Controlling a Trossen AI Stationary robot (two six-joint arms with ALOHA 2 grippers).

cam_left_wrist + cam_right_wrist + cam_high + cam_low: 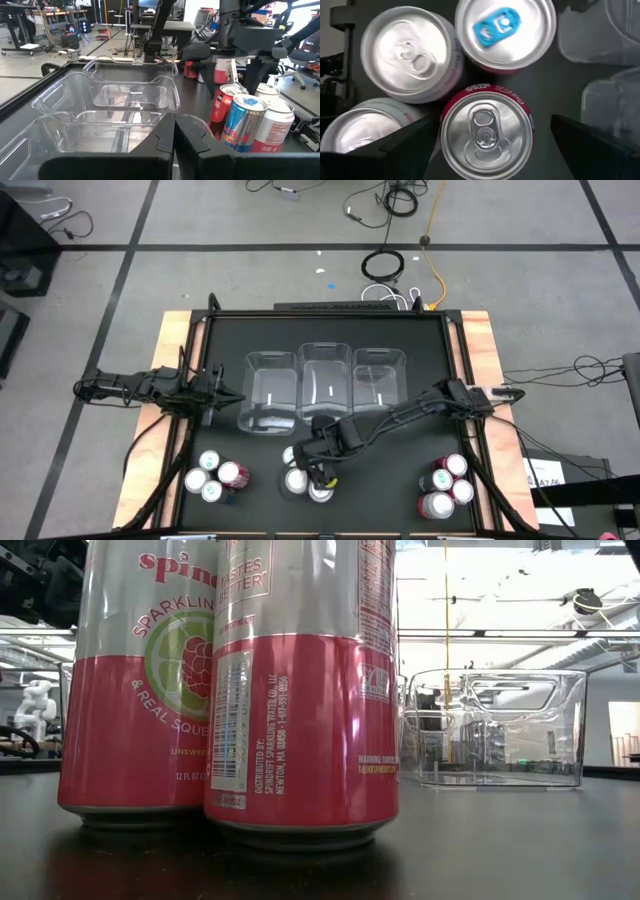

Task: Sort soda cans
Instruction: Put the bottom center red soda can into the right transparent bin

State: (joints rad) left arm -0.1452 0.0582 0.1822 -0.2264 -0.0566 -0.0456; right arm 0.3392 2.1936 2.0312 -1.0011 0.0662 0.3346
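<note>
1. Currently: right gripper (487,137) hangs over the middle cluster of silver-topped soda cans (305,475) at the table's front edge, fingers spread wide, straddling a dark red cylindrical can with a plain silver top (486,131). Nothing held yet.
2. Left gripper (174,145) is shut & empty, parked near the left-hand clear plastic rectangular bin (270,390); arm idle.
3. Other cans: one group front-left (215,477), one front-right (445,485). All three bins (325,385) appear empty.
4. Risk: cans in the cluster stand touching or nearly so. Neighbours incl. the blue-tabbed can (505,31) and the white-sided can (410,52) sit just beside the target. A finger descending may clip a rim & topple or shove one.
5. Risk: off-centre close may pinch two cans, or let the target slip.
</note>
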